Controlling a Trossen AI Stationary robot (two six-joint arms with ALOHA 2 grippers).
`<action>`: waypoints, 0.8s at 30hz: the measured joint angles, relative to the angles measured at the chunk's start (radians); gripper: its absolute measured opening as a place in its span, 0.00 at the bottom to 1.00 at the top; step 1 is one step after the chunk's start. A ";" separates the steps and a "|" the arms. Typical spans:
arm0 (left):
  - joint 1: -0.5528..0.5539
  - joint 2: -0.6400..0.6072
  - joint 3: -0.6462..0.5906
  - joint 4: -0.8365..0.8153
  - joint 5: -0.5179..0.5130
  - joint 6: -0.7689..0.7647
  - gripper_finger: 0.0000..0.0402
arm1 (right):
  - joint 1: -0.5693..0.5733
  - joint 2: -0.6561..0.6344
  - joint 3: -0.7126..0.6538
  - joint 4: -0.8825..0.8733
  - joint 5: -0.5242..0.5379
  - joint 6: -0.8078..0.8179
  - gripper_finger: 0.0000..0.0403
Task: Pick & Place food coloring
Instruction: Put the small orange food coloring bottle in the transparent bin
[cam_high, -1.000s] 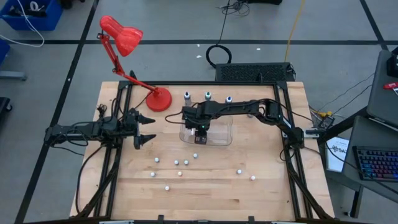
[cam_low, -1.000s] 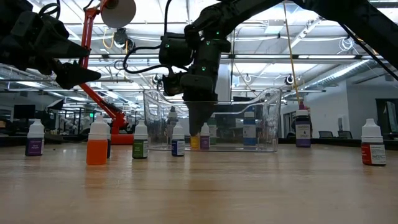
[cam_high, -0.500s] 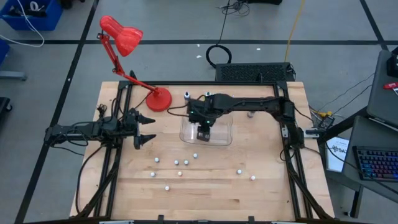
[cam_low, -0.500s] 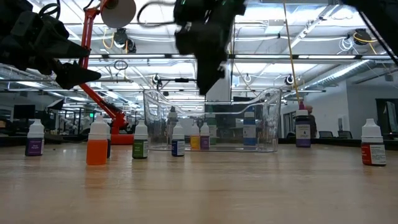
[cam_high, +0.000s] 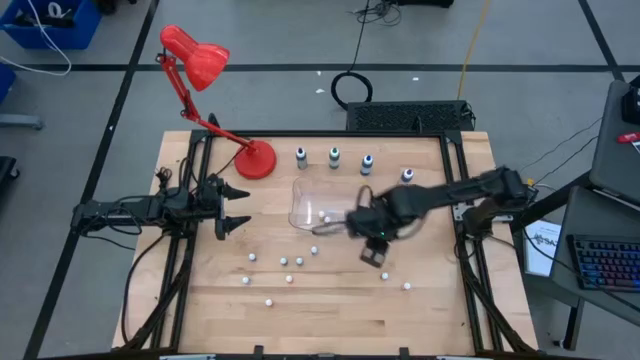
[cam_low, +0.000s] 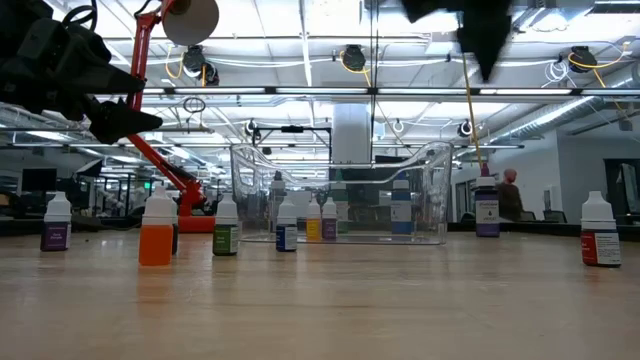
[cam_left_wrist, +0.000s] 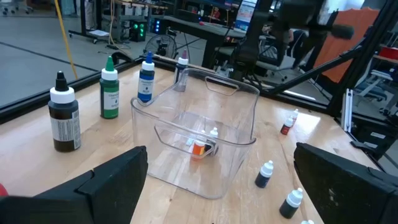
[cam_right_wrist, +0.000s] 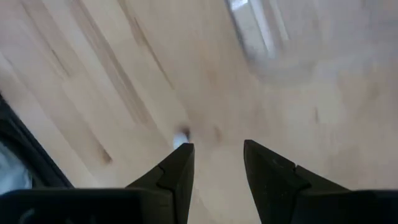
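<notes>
Two bottles are in the bin (cam_left_wrist: 239, 106); many remain on the counter (cam_high: 330, 310). Right end effector (cam_high: 373, 256) hovers empty, slightly parted; left end effector (cam_high: 232, 206) waits wide open.

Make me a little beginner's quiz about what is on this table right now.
1. True or false: the right gripper is holding a bottle.
2. Which colour is the desk lamp? A green, B red, C blue.
3. In a few words: what sits inside the clear bin?

Key
1. False: its fingers are apart with nothing between them.
2. B.
3. Two small bottles, one orange and one dark.
</notes>
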 joint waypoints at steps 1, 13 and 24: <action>0.000 0.000 0.000 0.000 0.000 0.000 0.99 | 0.029 -0.028 -0.048 0.002 0.000 0.051 0.32; 0.000 0.000 0.000 0.000 0.000 0.000 0.99 | 0.322 -0.313 -0.509 0.235 -0.021 0.683 0.32; 0.000 0.000 0.000 0.000 0.000 0.000 0.99 | 0.354 -0.494 -0.733 0.410 0.305 0.556 0.32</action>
